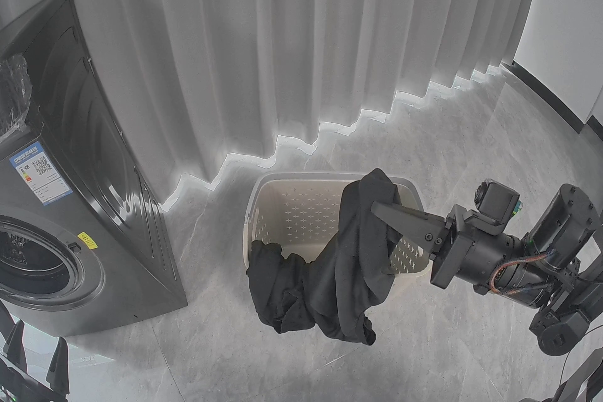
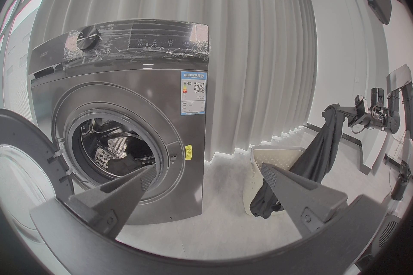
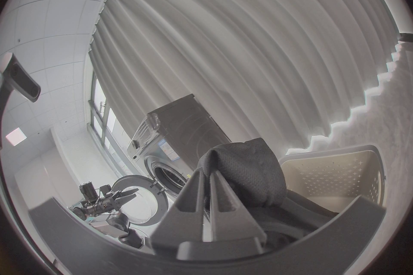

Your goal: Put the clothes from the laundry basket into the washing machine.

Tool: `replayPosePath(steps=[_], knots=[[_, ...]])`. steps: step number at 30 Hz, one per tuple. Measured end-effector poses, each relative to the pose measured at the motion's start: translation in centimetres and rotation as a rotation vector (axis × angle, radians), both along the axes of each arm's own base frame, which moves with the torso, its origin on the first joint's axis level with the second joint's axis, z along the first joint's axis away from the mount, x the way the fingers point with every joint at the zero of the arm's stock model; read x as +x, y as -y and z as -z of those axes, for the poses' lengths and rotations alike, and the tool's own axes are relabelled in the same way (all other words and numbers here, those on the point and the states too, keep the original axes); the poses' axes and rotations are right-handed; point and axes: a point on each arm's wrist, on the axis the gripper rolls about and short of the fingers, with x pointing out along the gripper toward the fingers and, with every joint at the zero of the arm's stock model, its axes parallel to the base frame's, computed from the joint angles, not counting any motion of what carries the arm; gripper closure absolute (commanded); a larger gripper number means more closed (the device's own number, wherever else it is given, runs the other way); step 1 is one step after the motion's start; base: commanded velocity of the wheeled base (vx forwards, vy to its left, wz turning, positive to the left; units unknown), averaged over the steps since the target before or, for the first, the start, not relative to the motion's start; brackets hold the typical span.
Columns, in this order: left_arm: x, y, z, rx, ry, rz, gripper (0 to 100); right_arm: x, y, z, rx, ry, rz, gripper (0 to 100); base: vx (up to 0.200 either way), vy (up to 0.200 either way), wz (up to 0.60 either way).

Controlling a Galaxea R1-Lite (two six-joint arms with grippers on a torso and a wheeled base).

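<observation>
Pinching the black garment, the right gripper should lift until its tail clears the laundry basket, then swing to nine o'clock.

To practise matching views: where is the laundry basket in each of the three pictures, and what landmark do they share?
Head view: basket at centre, dark garment hanging over its rim.
Left wrist view: basket on the floor, beside the washing machine.
Right wrist view: basket behind the garment.
Shared landmark: the washing machine.
</observation>
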Motion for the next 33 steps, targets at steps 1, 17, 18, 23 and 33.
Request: replayPosePath(steps=[1,17,18,23,33], knots=[[0.0,0.0,0.0,0.000,0.000,0.000,0,0.0,0.1,-0.1,-0.003,0.011,-0.009,100,0.000,0.000,0.00],[0.0,0.0,0.0,-0.001,-0.001,0.000,0,1.2,2.4,-1.4,-0.026,0.108,-0.122,100,-0.100,0.000,0.00],[0.0,0.0,0.0,-0.001,-0.001,0.000,0,1.2,2.4,-1.5,-0.025,0.111,-0.121,100,-0.200,0.000,0.00],[0.0,0.0,0.0,-0.002,-0.001,0.000,0,1.3,2.5,-1.6,-0.022,0.111,-0.115,100,-0.200,0.000,0.00],[0.0,0.0,0.0,-0.002,-0.001,-0.001,0,1.2,2.6,-1.4,-0.024,0.102,-0.113,100,-0.020,0.000,0.00]])
